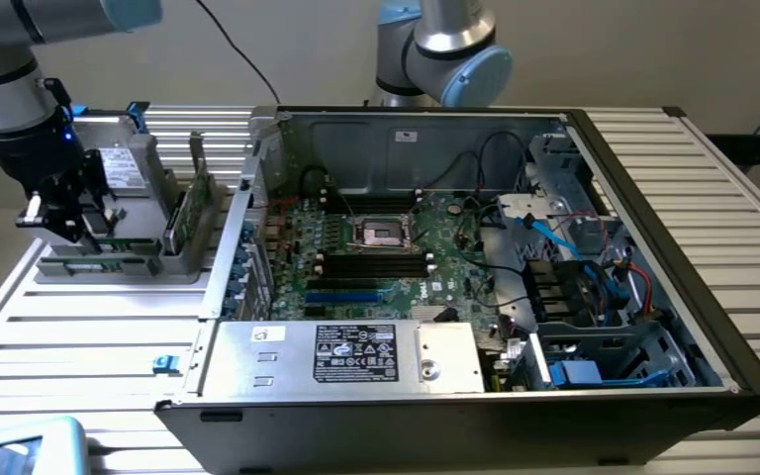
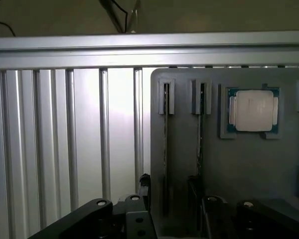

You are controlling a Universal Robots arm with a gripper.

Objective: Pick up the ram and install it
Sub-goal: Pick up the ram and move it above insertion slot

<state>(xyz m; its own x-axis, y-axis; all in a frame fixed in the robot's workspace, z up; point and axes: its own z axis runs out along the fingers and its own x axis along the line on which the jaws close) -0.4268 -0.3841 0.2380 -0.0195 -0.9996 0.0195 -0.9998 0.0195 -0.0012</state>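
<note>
Two ram sticks stand on edge in slots of a grey holder. In the wrist view they are thin dark lines: one ram and a second ram beside it. My gripper is low over the holder and open, with one dark finger on each side of the first stick and not closed on it. In the exterior view the gripper hangs over the holder at the exterior view's left, with a green ram edge just beside it.
A CPU lies in a pocket of the holder past the sticks. A green board stands upright at the holder's side. The open computer case with its motherboard and black slots takes up the middle. A second arm stands behind.
</note>
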